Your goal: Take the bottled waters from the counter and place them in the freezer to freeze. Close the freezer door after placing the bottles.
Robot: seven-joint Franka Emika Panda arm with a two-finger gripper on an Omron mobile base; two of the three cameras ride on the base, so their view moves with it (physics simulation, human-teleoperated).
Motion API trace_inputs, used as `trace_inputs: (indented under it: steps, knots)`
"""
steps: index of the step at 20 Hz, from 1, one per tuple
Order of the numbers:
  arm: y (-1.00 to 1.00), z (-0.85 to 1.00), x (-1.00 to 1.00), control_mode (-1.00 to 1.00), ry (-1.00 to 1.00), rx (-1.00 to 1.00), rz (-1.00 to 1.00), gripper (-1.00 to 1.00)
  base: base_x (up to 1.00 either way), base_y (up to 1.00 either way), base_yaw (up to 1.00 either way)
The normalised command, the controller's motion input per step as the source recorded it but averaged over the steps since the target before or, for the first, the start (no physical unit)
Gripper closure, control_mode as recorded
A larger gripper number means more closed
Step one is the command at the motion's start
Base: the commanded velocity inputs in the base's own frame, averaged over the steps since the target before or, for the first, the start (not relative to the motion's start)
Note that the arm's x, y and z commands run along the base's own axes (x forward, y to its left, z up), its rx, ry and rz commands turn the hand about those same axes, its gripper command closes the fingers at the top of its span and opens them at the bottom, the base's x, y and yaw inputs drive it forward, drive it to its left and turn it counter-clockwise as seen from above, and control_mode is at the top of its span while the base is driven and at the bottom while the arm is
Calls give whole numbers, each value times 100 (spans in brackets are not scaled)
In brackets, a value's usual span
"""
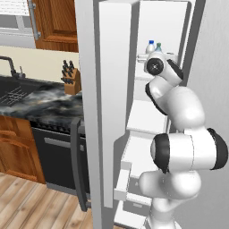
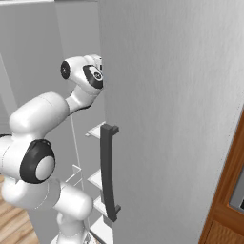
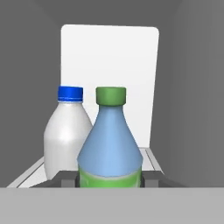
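Gripper [image 3: 110,180] on green-cap bottle [image 3: 110,144], freezer [image 3: 109,57].

Brown wooden cabinets [image 1: 57,22] hang above a cream wall [image 1: 40,62], and more wooden doors [image 1: 15,150] stand under the worktop. A black dishwasher [image 1: 56,156] with a grey handle sits beside them on a light plank floor [image 1: 31,203]. A knife block [image 1: 71,80] and a dark faucet [image 1: 9,65] stand by the wall.
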Motion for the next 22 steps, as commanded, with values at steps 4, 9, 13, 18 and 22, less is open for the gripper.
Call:
trace_inputs:
  steps: [4,9,13,18,22]
  knots:
    - [-1,-17,11,-100,0,-1,0,100,0,0,0]
    - [0,0,0,-100,0,0,0,100,0,0,0]
    - [0,0,0,-100,0,0,0,100,0,0,0]
    - [0,0,0,-100,0,0,0,-100,0,0,0]
    - [0,0,0,-100,0,0,0,-100,0,0,0]
